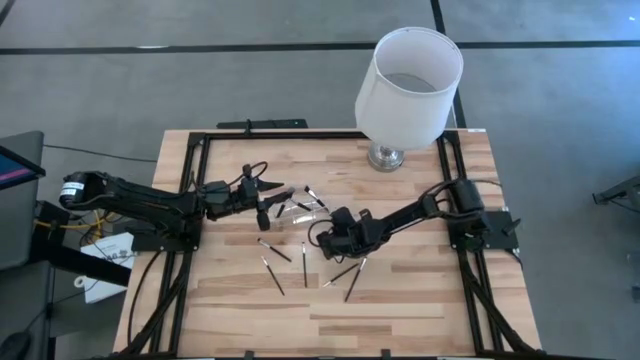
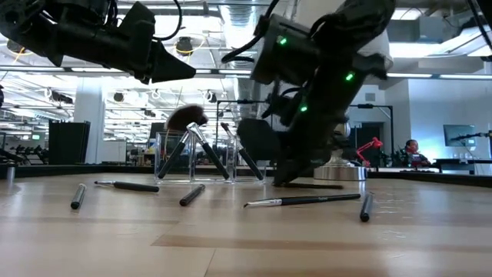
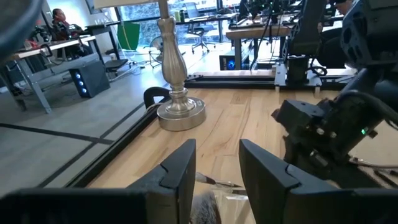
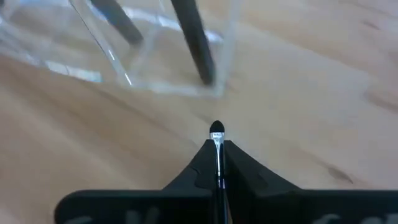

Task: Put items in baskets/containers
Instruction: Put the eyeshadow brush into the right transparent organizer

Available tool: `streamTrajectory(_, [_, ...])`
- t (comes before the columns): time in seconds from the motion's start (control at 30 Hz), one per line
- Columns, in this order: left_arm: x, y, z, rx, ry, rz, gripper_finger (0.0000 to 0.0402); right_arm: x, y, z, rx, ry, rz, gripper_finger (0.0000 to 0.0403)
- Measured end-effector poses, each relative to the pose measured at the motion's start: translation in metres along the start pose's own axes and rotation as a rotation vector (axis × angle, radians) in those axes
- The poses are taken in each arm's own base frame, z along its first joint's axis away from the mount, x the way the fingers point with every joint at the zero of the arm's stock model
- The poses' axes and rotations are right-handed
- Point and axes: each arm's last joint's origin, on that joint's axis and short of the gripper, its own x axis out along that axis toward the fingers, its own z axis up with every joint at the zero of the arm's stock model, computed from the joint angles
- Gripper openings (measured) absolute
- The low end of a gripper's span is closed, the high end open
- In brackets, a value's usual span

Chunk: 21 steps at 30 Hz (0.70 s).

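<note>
Pinching a thin makeup brush [image 4: 217,140] between closed fingers, the right gripper [image 4: 217,163] is hovering just beside the clear cup [image 4: 163,53], while the left gripper [image 3: 217,171] is waiting open above it.

The left arm reaches in from the left side, stretched rightward and held above the counter, its pincer [image 1: 262,190] raised with the two fingers [image 3: 180,171] parted and a clear gap between them. The right arm comes from the right edge, elbow bent, angled down and leftward to mid-counter, where its pincer [image 1: 326,238] sits low with the fingers pressed together, tips [image 4: 217,148] nearly meeting.
</note>
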Motion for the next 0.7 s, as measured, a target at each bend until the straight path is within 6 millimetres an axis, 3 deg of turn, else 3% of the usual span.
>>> streamTrajectory(0.23, [0.0,0.0,0.0,-0.007,0.0,0.0,0.012,-0.05,-0.003,0.027,-0.019,-0.066,0.091,0.0001])
streamTrajectory(0.43, [0.0,0.0,0.0,-0.007,0.0,0.0,0.0118,-0.1,0.001,0.058,-0.119,-0.424,0.107,0.0001])
streamTrajectory(0.6, [0.0,0.0,0.0,-0.007,0.0,0.0,0.0118,-0.104,0.003,0.084,-0.197,-0.58,0.053,0.0001])
streamTrajectory(0.7, [0.0,0.0,0.0,-0.008,0.0,0.0,0.0118,-0.092,0.003,0.094,-0.249,-0.52,0.156,0.0001])
